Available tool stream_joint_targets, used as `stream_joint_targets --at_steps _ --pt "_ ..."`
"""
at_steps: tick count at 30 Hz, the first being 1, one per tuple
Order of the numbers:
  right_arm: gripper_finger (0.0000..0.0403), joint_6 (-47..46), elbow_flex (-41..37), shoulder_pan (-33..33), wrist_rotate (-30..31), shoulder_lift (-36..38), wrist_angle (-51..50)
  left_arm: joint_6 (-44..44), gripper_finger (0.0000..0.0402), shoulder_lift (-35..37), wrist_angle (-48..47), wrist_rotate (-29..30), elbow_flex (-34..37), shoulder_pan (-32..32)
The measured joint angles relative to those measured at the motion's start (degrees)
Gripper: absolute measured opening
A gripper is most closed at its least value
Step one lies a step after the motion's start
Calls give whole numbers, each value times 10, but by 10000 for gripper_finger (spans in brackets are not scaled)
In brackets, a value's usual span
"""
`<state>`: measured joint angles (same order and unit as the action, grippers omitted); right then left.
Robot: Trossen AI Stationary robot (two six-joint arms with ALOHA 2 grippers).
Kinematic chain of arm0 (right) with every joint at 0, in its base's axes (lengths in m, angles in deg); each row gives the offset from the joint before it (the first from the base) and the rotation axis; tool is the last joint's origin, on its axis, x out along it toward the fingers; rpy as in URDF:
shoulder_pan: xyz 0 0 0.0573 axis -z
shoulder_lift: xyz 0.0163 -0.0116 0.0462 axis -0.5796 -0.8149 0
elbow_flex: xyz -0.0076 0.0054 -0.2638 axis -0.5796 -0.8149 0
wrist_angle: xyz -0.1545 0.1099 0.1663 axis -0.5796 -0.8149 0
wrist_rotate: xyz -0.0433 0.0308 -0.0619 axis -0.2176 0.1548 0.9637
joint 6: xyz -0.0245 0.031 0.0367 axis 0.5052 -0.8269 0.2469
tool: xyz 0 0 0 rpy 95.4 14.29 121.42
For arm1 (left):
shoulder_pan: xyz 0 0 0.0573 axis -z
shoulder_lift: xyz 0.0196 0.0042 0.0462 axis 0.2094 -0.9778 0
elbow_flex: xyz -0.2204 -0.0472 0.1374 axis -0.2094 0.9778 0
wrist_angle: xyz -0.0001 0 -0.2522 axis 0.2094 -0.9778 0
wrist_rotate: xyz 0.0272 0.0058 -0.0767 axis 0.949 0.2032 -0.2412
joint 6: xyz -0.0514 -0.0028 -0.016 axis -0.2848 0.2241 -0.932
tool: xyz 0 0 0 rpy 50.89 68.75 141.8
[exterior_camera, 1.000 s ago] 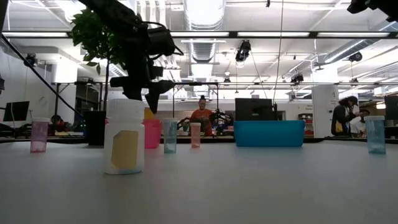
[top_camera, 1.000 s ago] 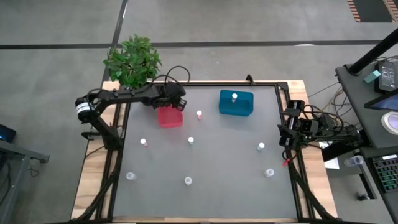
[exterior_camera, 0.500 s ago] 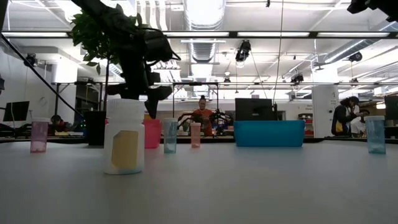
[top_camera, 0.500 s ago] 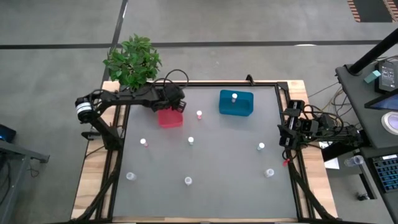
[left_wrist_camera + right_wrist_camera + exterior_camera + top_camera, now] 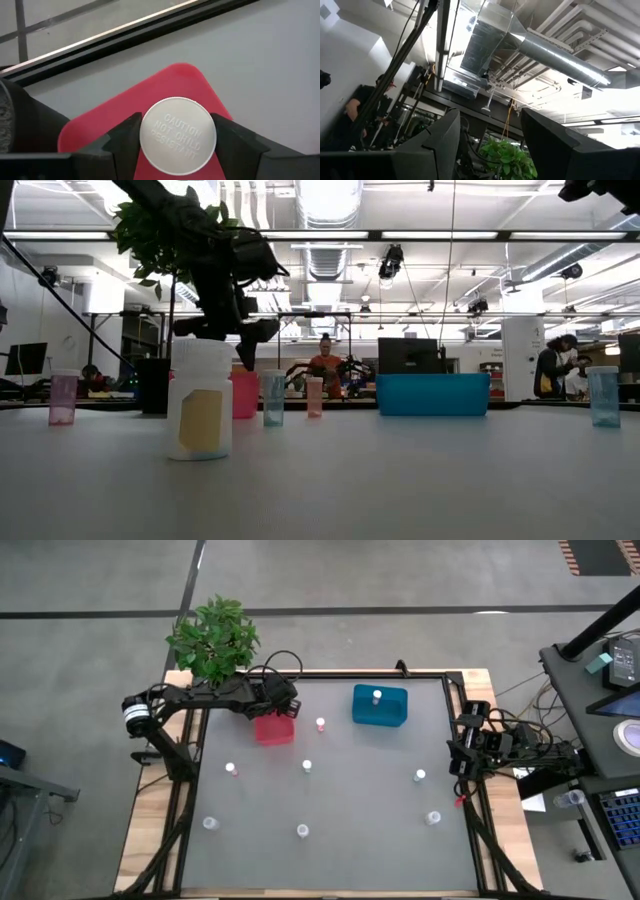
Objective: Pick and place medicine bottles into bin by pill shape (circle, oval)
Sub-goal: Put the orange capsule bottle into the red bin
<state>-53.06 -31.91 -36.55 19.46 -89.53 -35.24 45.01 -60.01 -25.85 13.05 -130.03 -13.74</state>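
From above, the left gripper (image 5: pixel 283 707) hangs over the pink-red bin (image 5: pixel 273 728) near the worktop's (image 5: pixel 340 810) far edge, while the right gripper (image 5: pixel 456 752) waits at the right edge. The left wrist view shows its fingers (image 5: pixel 122 137) clamped on a white-capped medicine bottle (image 5: pixel 178 136) directly above that bin (image 5: pixel 195 85). In the right wrist view, the right gripper's fingers (image 5: pixel 445 137) stand apart, holding nothing.

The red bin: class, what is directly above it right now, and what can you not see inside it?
Above the red bin the left gripper holds a bottle by its white cap. That cap and the fingers cover most of the bin's inside, so any contents stay hidden.
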Motion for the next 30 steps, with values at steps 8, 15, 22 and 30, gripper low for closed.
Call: stream_joint_targets --at_steps 8,15,22,30 --pt "200 0 0 0 0 0 0 0 203 -24 5 -4 0 0" --pt "200 0 0 0 0 0 0 -3 203 -24 5 -4 0 0" --pt "200 0 0 0 0 0 0 -3 227 -24 5 -4 0 0" --pt "200 0 0 0 0 0 0 28 254 -19 -5 -5 0 0"
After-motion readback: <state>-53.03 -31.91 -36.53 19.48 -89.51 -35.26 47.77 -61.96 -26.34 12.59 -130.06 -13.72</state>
